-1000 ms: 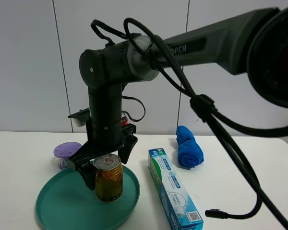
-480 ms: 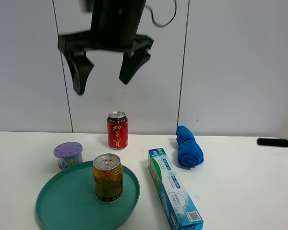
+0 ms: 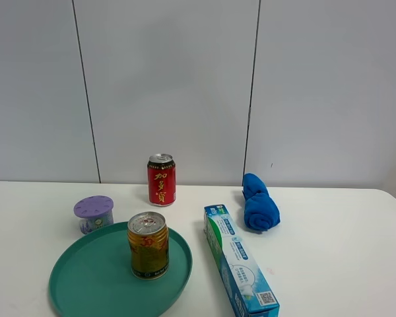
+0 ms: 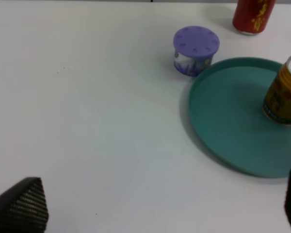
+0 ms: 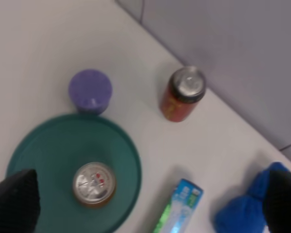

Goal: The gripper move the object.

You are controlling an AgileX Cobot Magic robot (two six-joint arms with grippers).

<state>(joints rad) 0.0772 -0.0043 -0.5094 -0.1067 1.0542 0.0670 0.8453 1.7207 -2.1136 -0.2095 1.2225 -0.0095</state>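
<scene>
Gold can (image 3: 148,244) stands upright on the right half of the green plate (image 3: 86,284) at the table's front, with the toothpaste box (image 3: 241,264) just right of the plate. Behind sit the purple tub (image 3: 94,213) by the plate's rim and the blue cloth (image 3: 259,203), with the red can (image 3: 162,179) farthest back near the wall. Above the table, the left gripper (image 4: 157,206) and the right gripper (image 5: 148,201) each have their fingers spread wide, holding nothing.

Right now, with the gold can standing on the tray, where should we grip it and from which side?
Grip the gold can across its mid-body, straddling it from straight above. It stands upright inside the teal tray, whose raised rim would probably hinder a low side approach. Its round wall should take an opposed pinch at any angle.
</scene>
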